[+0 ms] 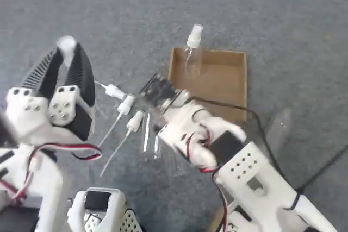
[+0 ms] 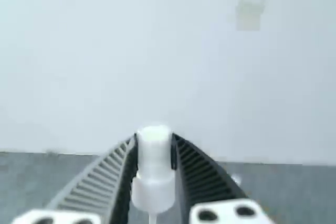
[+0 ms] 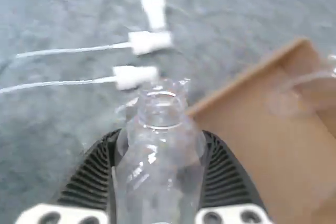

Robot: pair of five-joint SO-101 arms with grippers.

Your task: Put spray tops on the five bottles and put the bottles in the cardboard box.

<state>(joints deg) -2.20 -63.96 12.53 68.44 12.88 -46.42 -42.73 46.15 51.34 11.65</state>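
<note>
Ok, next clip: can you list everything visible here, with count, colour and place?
Capped bottle: one, clear with a white spray top, standing in the box's far left corner in the high view.
Open bottles: several, clear, no tops, one held in the right gripper, the others on the carpet.
Held spray top: one, white, in the left gripper.
Loose spray tops: three, white, with dip tubes, lying on the carpet between the arms.
Cardboard box: one, brown, on the carpet.
Carpet: one, grey, under everything.
Cable: one, black, across the box's near edge.
Left gripper: one, black fingers, raised, shut on the held spray top.
Right gripper: one, black fingers, beside the box, shut on an open bottle.
</note>
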